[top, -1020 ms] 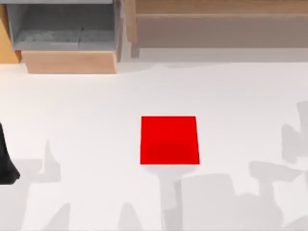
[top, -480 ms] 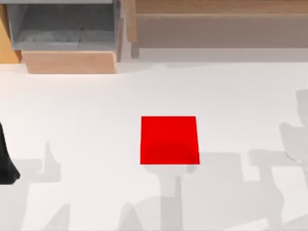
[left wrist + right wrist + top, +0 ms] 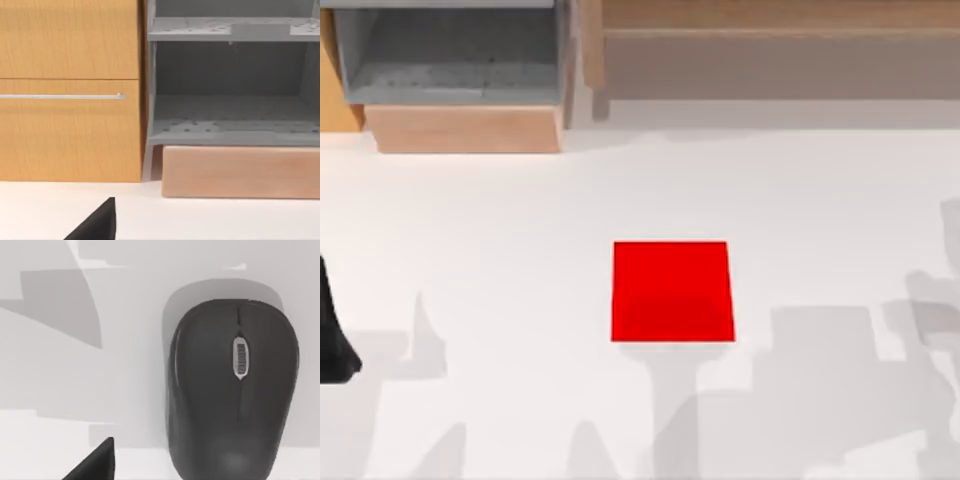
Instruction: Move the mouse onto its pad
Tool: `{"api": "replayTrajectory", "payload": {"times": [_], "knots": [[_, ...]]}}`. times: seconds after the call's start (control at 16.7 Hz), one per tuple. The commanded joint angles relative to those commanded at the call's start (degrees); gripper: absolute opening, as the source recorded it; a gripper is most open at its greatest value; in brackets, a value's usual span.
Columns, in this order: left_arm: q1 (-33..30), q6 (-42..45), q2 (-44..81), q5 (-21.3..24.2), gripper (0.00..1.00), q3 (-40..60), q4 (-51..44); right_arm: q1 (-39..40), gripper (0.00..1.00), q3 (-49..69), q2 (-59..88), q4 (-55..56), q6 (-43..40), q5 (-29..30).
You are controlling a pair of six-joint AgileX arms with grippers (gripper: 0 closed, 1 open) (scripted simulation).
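The flat bright red square pad (image 3: 673, 291) lies bare mid-table. The dark grey rounded mouse (image 3: 234, 390) rests on the white table (image 3: 520, 250) under the right wrist camera, partly cut off. Whether either gripper is open cannot be told; the left arm (image 3: 334, 340) sits at the table's left edge.

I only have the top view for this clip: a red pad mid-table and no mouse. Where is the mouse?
Observer: The right wrist view looks straight down on the mouse, lying on the white table.
Operator: Is it gripped?
Observer: No. Nothing touches it; one dark finger tip of the right arm sits off to its side.
Operator: And the left arm?
Observer: Its wrist view faces a wooden cabinet and a grey shelf. The pad has nothing on it.
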Motion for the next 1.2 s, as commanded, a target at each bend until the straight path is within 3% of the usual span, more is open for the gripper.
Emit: {"api": "replayTrajectory", "payload": {"times": [0.24,0.54,1.2], "knots": [[0.0,0.0,0.0,0.0,1.00,0.0,0.0,0.0,1.00,-5.6,4.4,10.0,0.1,0.0],[0.0,0.0,0.0,0.0,1.00,0.0,0.0,0.0,1.00,-6.7,5.2,11.5,0.1,0.0],[0.0,0.0,0.0,0.0,1.00,0.0,0.0,0.0,0.17,-6.7,5.2,11.5,0.1,0.0]]}}
